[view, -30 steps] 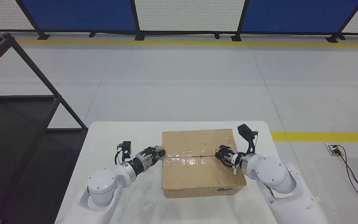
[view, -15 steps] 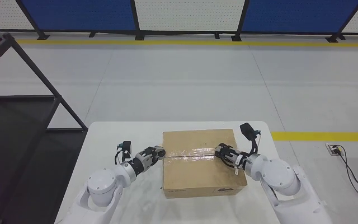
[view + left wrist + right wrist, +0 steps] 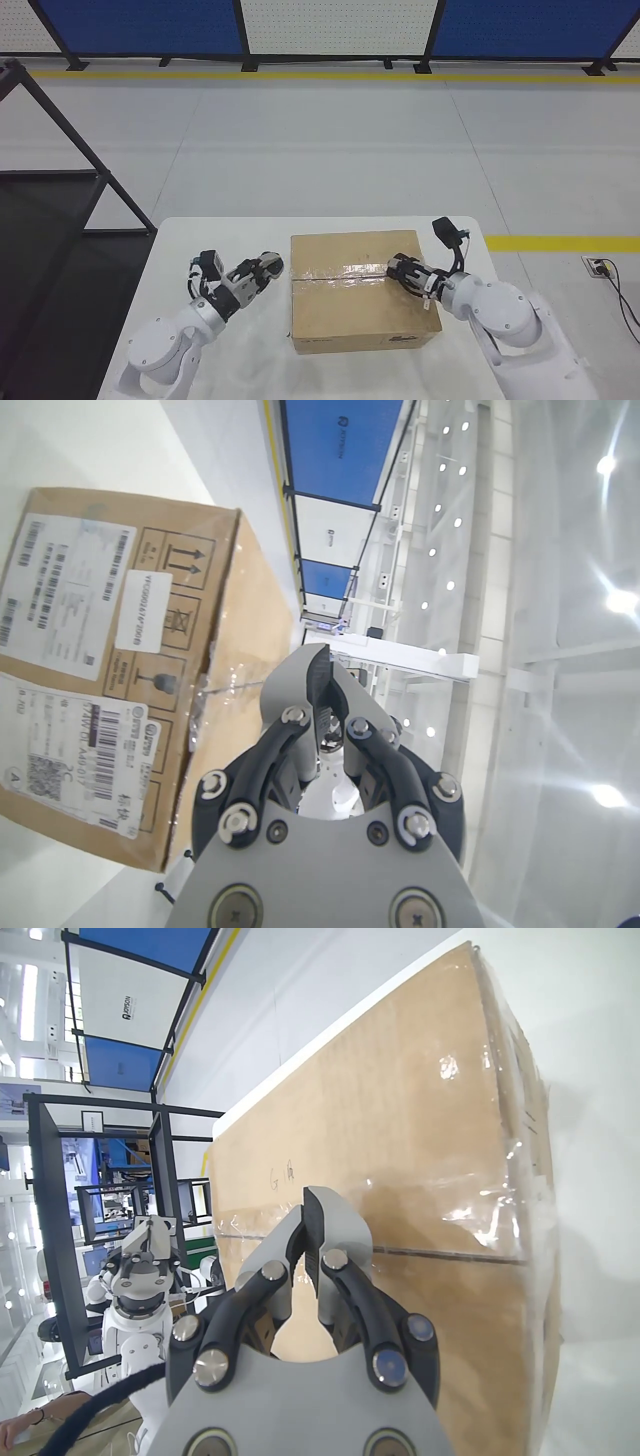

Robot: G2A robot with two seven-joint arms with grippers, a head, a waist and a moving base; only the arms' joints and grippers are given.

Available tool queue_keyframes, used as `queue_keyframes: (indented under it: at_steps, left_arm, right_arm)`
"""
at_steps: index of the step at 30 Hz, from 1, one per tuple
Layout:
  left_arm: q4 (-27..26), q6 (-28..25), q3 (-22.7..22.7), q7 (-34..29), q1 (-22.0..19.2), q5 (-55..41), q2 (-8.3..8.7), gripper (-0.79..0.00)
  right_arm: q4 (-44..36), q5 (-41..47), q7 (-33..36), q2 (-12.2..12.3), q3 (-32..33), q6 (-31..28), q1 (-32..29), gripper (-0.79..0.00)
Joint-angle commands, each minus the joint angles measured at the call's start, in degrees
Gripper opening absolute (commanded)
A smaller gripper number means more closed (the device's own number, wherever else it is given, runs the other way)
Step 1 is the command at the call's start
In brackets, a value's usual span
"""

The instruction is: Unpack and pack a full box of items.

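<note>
A sealed cardboard box (image 3: 362, 290) sits on the white counter (image 3: 200, 240), nearer the right edge than the left and a little back from the far edge. Its top flaps are down. A strip of clear tape (image 3: 340, 272) runs along the seam from the box's left side to its right and folds over both ends.

The left gripper (image 3: 268, 263) hangs just beside the box's left face, level with the taped seam, and the top view shows a narrow gap between them. Its fingers are pressed together with nothing between them, as the left wrist view shows (image 3: 320, 660). That same view shows white shipping labels (image 3: 70, 600) covering much of the box's left face.

The right gripper (image 3: 395, 267) is over the box top at the right end of the seam, its tip pointing along the tape toward the left side. Its fingers are also closed and empty (image 3: 306, 1208). Whether the tip touches the cardboard cannot be made out.
</note>
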Motion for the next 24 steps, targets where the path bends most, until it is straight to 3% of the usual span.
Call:
queue_keyframes:
  at_steps: [1,7,24]
  left_arm:
    - [-0.9,-1.4,-1.5,-1.1,1.7,-1.9,0.12,0.000]
    - [-0.4,-3.3,-2.2,-3.5,3.7,-2.4,0.33,0.000]
    - [1.6,-2.4,-0.2,-5.0,1.5,-2.1,0.30,0.000]
  right_arm:
    - [0.4,-0.5,0.7,0.0,-0.8,0.1,0.6,-0.785]
    - [2.5,-1.4,1.7,-0.2,-2.7,0.8,2.7,-0.785]
    - [0.8,-4.4,0.6,0.9,1.2,3.4,0.1,-0.785]
